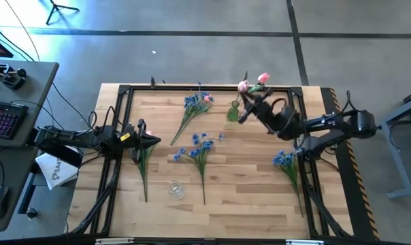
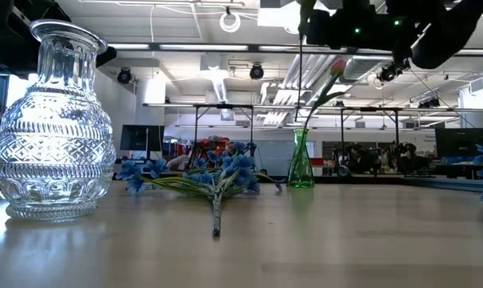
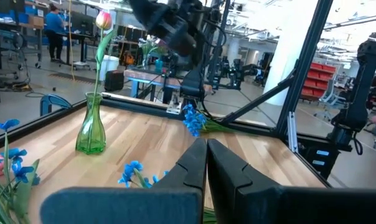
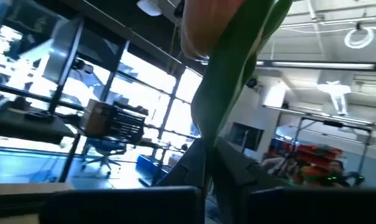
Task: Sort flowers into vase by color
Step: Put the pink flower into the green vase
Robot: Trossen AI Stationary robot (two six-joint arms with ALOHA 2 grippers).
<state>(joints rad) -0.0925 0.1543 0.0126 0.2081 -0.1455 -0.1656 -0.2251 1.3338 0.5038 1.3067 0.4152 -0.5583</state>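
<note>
My right gripper [image 1: 250,107] is raised over the table's far side, above the green vase [image 2: 300,164], and is shut on a pink tulip [image 1: 263,79]. Another pink tulip [image 2: 337,66] stands in that vase, leaning on its rim. My left gripper [image 3: 206,158] is shut near the table's left side, over the upper end of a green-stemmed flower [image 1: 143,173] that lies flat; its head is hidden. Blue flowers lie at the far edge [image 1: 195,102], in the middle [image 1: 199,148] and on the right [image 1: 286,163]. A clear glass vase [image 1: 176,189] stands near the front. My right gripper pinches the pink tulip by its green stem and leaf [image 4: 228,118] just below the head, between the two fingers. The tulip is lifted clear of the table. Its stem [image 2: 300,76] hangs straight down below the gripper, and its lower end reaches the green vase's mouth. My left gripper does not touch the flower beneath it.
A black frame [image 1: 124,92] borders the wooden table top on all sides. Free wood lies between the clear vase and the right blue bunch. Beyond the table's left edge stand a desk with a keyboard [image 1: 5,116] and a white bag [image 1: 56,170].
</note>
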